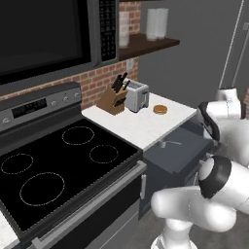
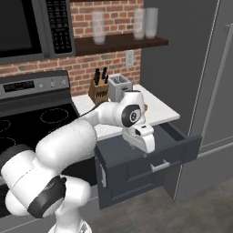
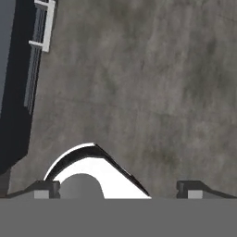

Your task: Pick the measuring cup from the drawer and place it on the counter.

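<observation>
- One measuring cup [image 1: 164, 144] lies in the open drawer [image 1: 182, 153], centre right of the left base view.
- Gripper [image 3: 118, 187] gapes wide, holding nothing, above grey floor [image 3: 152, 83].

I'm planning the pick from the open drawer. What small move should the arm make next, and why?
Probably swing the hand back over the drawer and point it down at the measuring cup. The cup lies inside the open drawer, its handle pointing right in the left base view, while the open pincer faces bare floor in the hand view, with nothing between its tips.
</observation>
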